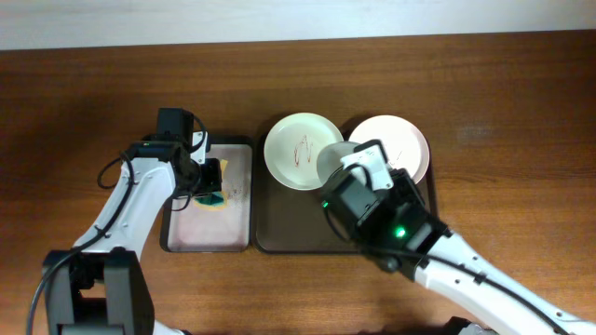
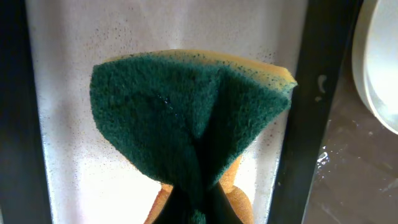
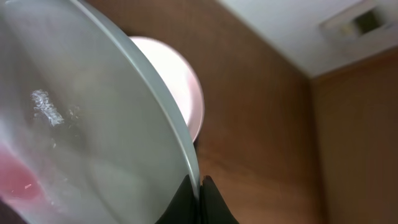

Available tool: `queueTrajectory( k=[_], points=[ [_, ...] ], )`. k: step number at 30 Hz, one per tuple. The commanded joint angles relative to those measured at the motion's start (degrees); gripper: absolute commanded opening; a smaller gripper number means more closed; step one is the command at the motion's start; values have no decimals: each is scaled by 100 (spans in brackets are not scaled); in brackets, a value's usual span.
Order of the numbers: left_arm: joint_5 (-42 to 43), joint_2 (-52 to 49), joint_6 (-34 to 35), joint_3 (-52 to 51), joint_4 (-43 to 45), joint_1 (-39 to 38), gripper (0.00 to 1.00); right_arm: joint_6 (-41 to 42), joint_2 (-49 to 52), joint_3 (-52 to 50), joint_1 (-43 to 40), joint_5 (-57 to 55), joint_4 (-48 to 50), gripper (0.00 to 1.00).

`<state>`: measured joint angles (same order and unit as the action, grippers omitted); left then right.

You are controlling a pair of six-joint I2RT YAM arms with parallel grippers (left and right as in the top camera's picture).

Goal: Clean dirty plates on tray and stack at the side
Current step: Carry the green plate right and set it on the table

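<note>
My right gripper [image 3: 200, 190] is shut on the rim of a pale plate [image 3: 81, 130] and holds it tilted above the large dark brown tray [image 1: 289, 233]; overhead it shows at the tray's middle back [image 1: 331, 160]. A plate with red smears [image 1: 300, 149] lies at the tray's back left. A white plate [image 1: 396, 144] lies at the back right and also shows in the right wrist view [image 3: 180, 78]. My left gripper [image 2: 199, 202] is shut on a green and yellow sponge [image 2: 186, 112], pinched and folded, over the narrow tray [image 1: 237, 209].
The narrow tray with its pale, speckled inside [image 2: 74, 93] stands directly left of the brown tray [image 2: 348, 180]; its dark rim [image 2: 308, 93] separates them. A plate's edge [image 2: 376, 62] shows at the right of the left wrist view. Bare wooden table [image 1: 503, 186] surrounds both trays.
</note>
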<state>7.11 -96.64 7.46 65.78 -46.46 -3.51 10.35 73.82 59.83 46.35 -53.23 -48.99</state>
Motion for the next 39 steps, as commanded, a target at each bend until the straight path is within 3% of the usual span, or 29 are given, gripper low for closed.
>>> queueTrajectory(
  k=[1, 5, 7, 10, 14, 19, 26, 31, 39],
  points=[
    [61, -118, -114, -15, 35, 20, 0, 68, -76, 125, 535, -1585, 61, 4],
    [63, -118, -111, -15, 35, 20, 0, 68, -74, 125, 876, -2549, 149, 4],
    [63, -118, -111, -15, 35, 20, 0, 72, -76, 125, 876, -2516, 173, 4],
    [63, -118, -111, -15, 33, 20, 0, 229, -76, 125, 767, -1895, 299, 4],
    [63, -118, -111, -15, 31, 20, 0, 1086, -76, 125, 168, -345, 249, 4],
    [63, -118, -111, -15, 31, 20, 0, 1915, -76, 125, -1519, 1624, 210, 4],
    [63, -118, -111, -15, 31, 20, 0, 1908, -61, 120, -4489, 4238, 116, 4],
    [66, -118, -111, -15, 31, 20, 0, 1652, 313, 114, -6682, 5226, -52, 4],
    [66, -118, -111, -15, 31, 20, 0, 1602, 1574, 109, -8050, 5567, 87, 4]
  ],
)
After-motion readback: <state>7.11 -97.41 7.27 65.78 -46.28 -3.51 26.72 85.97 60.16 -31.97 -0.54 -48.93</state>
